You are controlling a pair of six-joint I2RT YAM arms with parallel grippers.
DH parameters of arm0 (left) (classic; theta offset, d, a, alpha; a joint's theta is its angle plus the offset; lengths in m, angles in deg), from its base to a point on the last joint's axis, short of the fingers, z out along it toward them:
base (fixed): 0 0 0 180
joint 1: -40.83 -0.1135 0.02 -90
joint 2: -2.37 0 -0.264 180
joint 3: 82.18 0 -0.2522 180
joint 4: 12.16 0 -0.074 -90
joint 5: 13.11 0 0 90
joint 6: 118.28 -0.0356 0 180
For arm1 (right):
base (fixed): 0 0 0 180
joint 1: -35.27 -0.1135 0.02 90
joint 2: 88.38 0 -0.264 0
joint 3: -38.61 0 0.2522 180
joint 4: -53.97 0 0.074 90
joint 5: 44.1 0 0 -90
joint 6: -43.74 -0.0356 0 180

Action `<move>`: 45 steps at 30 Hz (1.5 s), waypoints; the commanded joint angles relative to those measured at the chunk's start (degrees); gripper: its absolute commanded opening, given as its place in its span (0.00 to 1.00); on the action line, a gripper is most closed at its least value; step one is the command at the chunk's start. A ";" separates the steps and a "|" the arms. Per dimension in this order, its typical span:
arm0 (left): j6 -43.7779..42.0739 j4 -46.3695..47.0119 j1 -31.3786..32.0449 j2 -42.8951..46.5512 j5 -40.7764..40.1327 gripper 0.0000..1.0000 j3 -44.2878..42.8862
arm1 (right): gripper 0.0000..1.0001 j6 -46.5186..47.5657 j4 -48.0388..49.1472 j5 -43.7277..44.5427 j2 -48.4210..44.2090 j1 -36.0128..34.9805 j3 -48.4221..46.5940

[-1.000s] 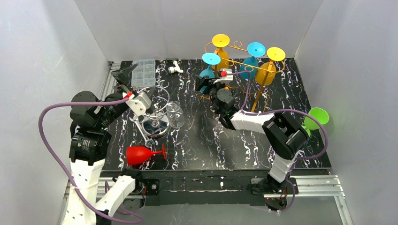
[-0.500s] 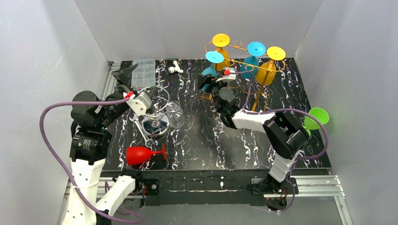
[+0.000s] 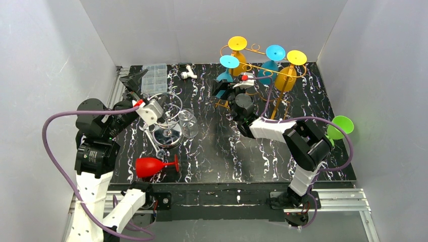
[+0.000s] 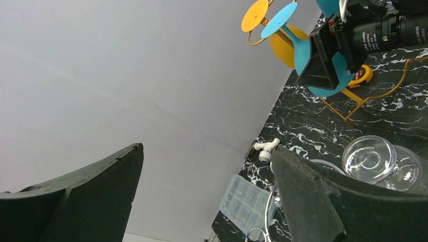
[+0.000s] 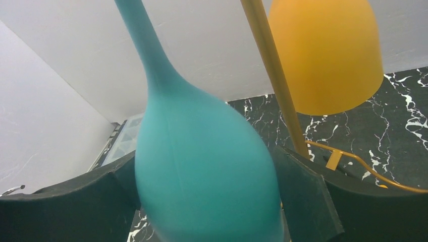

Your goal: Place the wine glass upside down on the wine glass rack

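My right gripper (image 3: 223,89) is open around the bowl of a teal wine glass (image 3: 223,76), hanging upside down with its round base (image 3: 229,61) on top, at the left end of the gold wire rack (image 3: 262,68). In the right wrist view the teal bowl (image 5: 202,166) fills the gap between my fingers (image 5: 303,196), with the gold rack pole (image 5: 272,75) just behind. I cannot tell if the base rests on the rack. My left gripper (image 3: 132,80) is open and empty at the far left, also open in its wrist view (image 4: 207,191).
Two yellow glasses (image 3: 237,45) (image 3: 292,63) and a blue one (image 3: 275,53) hang on the gold rack. A chrome rack (image 3: 168,133) with a clear glass (image 3: 188,122) stands left of centre. A red glass (image 3: 151,165) lies near the front; a green glass (image 3: 340,126) at the right.
My right gripper has opened slightly wider around the teal glass. The left arm has not moved.
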 commanded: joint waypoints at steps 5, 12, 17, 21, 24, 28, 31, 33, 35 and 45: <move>-0.13 -0.61 -0.09 -0.22 -0.82 0.98 -0.43 | 0.98 -0.26 -1.97 0.35 -6.18 -0.18 0.53; 0.01 -2.06 -0.10 -0.48 -0.81 0.98 -2.50 | 0.98 -0.09 -14.30 -0.88 -15.17 -3.10 4.38; 0.56 -3.68 -0.09 -0.71 -1.20 0.98 -3.67 | 0.98 -1.67 -25.14 2.05 -24.88 -4.93 11.53; 0.94 -3.87 -0.09 -0.51 -1.40 0.98 -4.14 | 0.98 -4.44 -38.52 4.34 -32.74 -5.20 13.16; 1.26 -3.95 -0.09 -0.25 -1.25 0.98 -4.51 | 0.98 -6.35 -51.41 6.56 -38.75 -5.20 12.09; 1.95 -4.21 -0.09 -0.04 -1.58 0.98 -4.69 | 0.98 -9.53 -62.37 7.29 -48.49 -5.13 9.21; 2.66 -5.10 -0.11 -0.52 -2.09 0.98 -5.72 | 0.98 -10.18 -66.88 2.78 -58.65 -5.12 7.95; 3.05 -5.57 -0.09 -1.07 -2.44 0.98 -6.36 | 0.98 -4.82 -67.47 -0.81 -62.28 -5.12 6.65; 3.26 -5.54 -0.13 -1.40 -2.61 0.98 -6.77 | 0.97 -7.52 -83.81 8.27 -57.05 -5.14 -3.38; 2.97 -4.42 -0.09 -0.45 -2.46 0.98 -5.78 | 0.98 -27.28 -128.17 28.97 -29.55 -3.56 -29.13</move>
